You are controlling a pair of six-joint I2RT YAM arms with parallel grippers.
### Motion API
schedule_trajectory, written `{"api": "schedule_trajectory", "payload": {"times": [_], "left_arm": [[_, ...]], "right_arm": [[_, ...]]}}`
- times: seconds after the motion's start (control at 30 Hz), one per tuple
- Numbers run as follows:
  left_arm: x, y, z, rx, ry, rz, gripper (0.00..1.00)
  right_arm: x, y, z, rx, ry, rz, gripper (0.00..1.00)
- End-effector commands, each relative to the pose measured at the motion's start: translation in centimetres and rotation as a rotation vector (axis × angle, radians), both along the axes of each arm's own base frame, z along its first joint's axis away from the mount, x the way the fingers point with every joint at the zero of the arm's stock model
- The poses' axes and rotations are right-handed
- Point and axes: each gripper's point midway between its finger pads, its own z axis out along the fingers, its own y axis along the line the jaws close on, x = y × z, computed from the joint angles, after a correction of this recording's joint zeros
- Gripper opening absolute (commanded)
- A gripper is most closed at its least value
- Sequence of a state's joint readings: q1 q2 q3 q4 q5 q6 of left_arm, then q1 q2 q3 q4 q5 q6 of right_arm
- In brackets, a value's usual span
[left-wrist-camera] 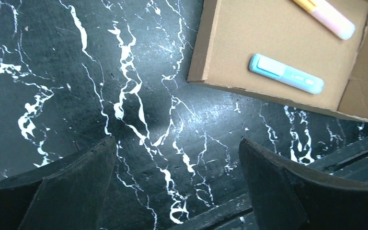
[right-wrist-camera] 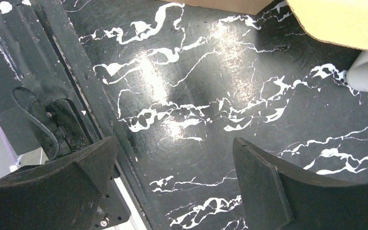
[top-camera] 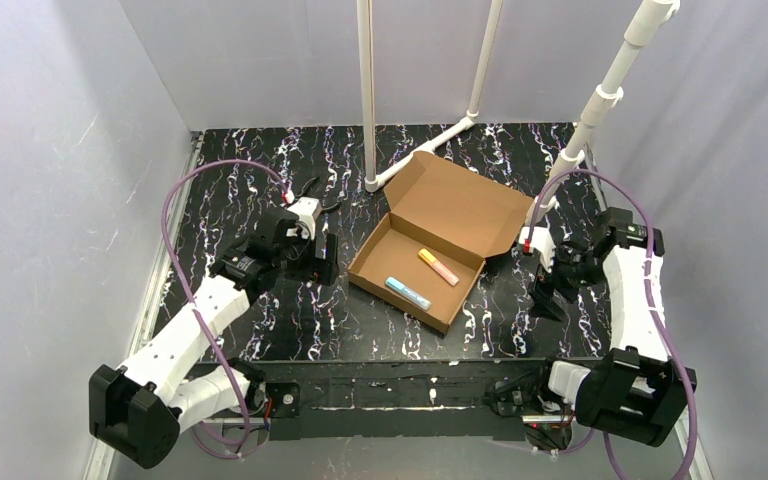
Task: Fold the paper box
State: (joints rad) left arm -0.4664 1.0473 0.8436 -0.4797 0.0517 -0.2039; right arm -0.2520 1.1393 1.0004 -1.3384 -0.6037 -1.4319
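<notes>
The paper box is brown cardboard, its tray walls up and its lid open and leaning back, in the middle of the black marbled table. A blue marker and a yellow-pink marker lie in the tray. My left gripper is open and empty just left of the box. In the left wrist view the box and the blue marker lie ahead to the right. My right gripper is open and empty right of the box; the right wrist view shows a box edge at the top.
White PVC pipe stands rise behind the box and at the right, one pipe foot near the right gripper. The table's near edge rail runs between the arm bases. Grey walls enclose the table.
</notes>
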Motion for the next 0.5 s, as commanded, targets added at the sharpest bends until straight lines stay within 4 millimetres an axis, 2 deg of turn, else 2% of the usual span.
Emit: {"api": "schedule_trajectory", "payload": {"times": [0.0, 0.1, 0.2, 0.3, 0.4, 0.47], "left_arm": [[-1.5, -0.8, 0.5, -0.111, 0.037, 0.032, 0.98], [-2.9, -2.7, 1.3, -0.257, 0.077, 0.007, 0.98], [-3.6, -4.3, 2.2, -0.374, 0.104, -0.008, 0.98], [-5.1, -5.4, 2.1, -0.457, 0.194, -0.011, 0.98], [-5.7, -5.1, 1.7, -0.468, 0.153, -0.034, 0.98], [-5.2, -4.8, 1.3, -0.419, 0.146, -0.039, 0.98]], "right_arm": [[0.4, 0.9, -0.5, 0.039, -0.032, 0.034, 0.98], [0.2, 1.1, -0.7, 0.044, -0.019, 0.028, 0.98], [0.8, 1.5, 0.0, 0.075, -0.039, -0.012, 0.98], [2.8, 3.5, 0.5, 0.241, -0.046, -0.127, 0.98], [3.0, 4.3, 1.1, 0.312, -0.014, -0.13, 0.98], [3.2, 4.2, 0.9, 0.298, -0.05, -0.135, 0.98]]}}
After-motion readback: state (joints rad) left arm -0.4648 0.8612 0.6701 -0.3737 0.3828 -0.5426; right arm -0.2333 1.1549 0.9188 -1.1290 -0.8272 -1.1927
